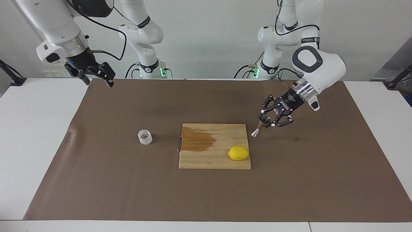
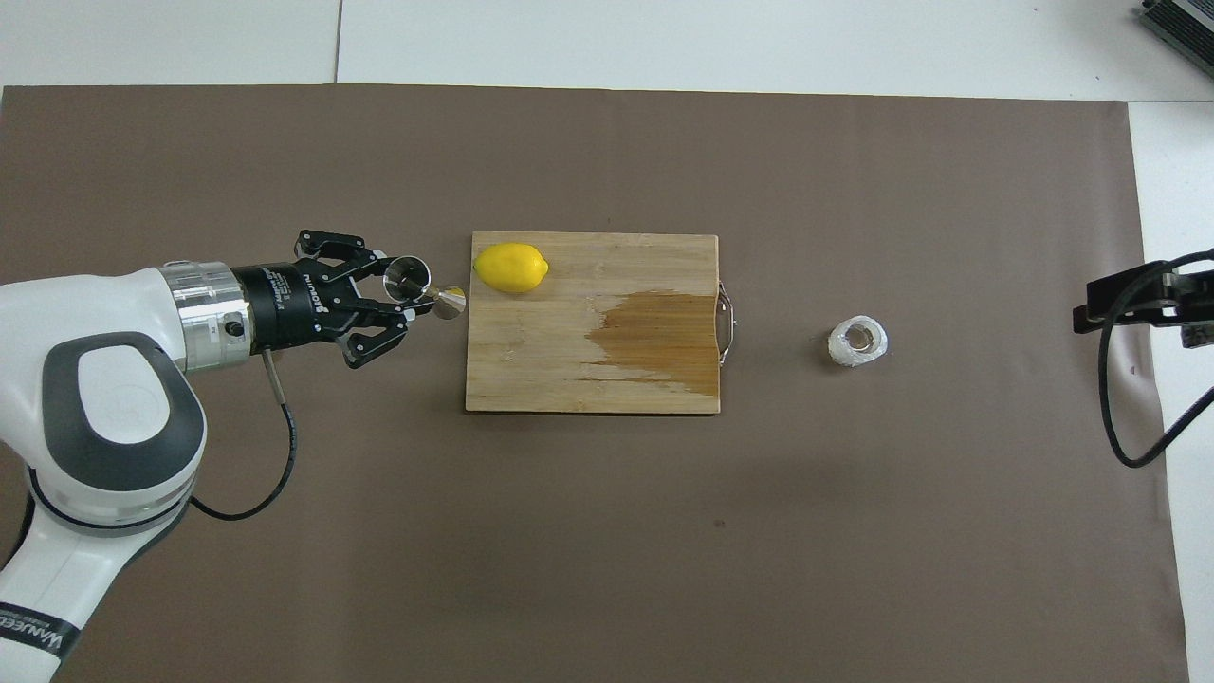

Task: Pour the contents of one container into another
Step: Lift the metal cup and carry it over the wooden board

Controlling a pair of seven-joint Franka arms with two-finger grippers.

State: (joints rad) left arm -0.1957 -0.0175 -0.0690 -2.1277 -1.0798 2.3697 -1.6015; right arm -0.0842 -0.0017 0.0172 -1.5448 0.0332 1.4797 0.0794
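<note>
My left gripper (image 1: 268,122) is shut on the steel jigger (image 1: 260,126) and holds it tilted in the air over the brown mat, just off the cutting board's edge toward the left arm's end. It also shows in the overhead view (image 2: 396,294), with the jigger (image 2: 424,289) pointing at the board's edge, below the lemon. The squat clear cup (image 1: 145,137) stands on the mat toward the right arm's end, also seen from overhead (image 2: 858,341). My right gripper (image 1: 96,74) waits open and empty, raised over the mat's edge at its own end; it also shows in the overhead view (image 2: 1124,304).
A wooden cutting board (image 1: 212,162) lies mid-table with a dark wet patch (image 1: 198,140) and a yellow lemon (image 1: 238,153) on it. In the overhead view the lemon (image 2: 511,267) sits at a corner of the board (image 2: 569,379). The brown mat (image 1: 128,193) covers the table.
</note>
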